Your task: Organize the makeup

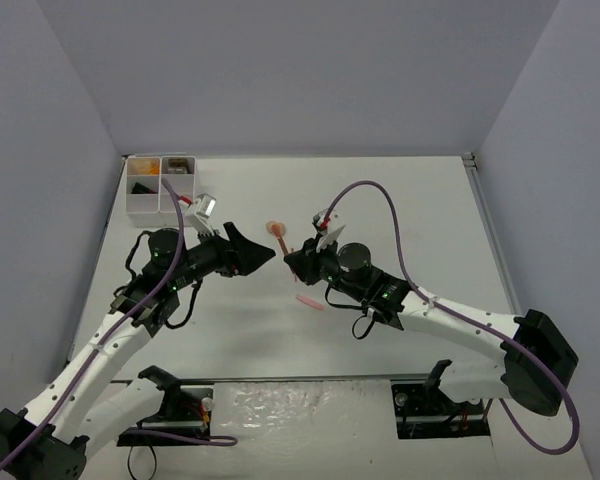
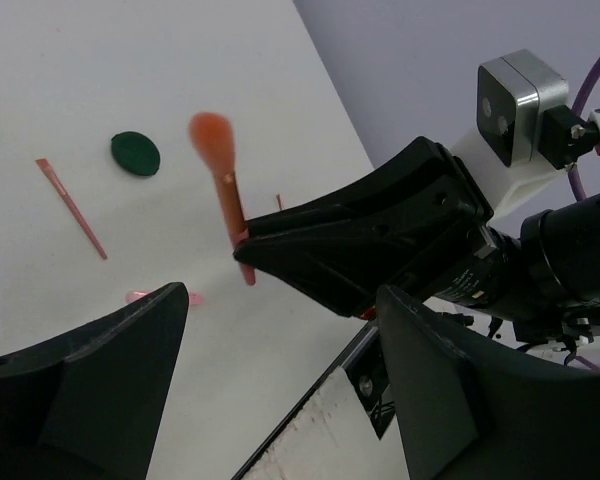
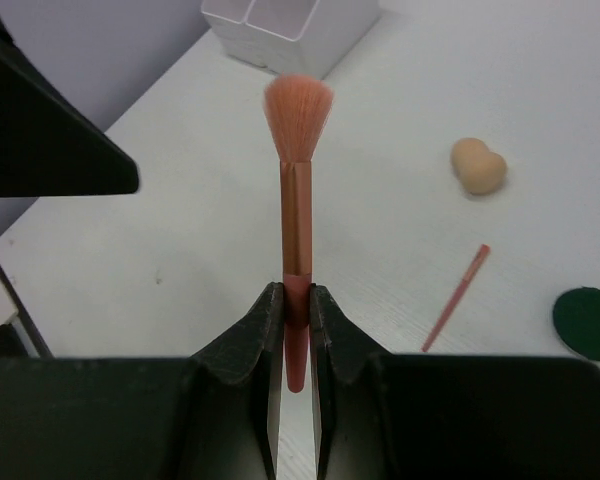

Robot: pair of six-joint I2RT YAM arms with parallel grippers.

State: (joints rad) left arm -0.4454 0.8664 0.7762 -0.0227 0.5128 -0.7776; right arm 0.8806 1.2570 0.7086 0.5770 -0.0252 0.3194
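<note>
Your right jaws are shut tight on the bottom end of the pink brush [image 3: 297,200], holding it above the worktop [image 1: 400,200] with its fluffy tip pointing away toward the white box [image 1: 145,207], and your empty left jaws are wide open just beside it.

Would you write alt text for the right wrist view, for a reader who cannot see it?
The right hand is shut on the handle of a pink makeup brush, bristles pointing away toward a white compartment box. On the white table to the right lie a beige sponge, a thin pink stick and a dark-green compact.
</note>
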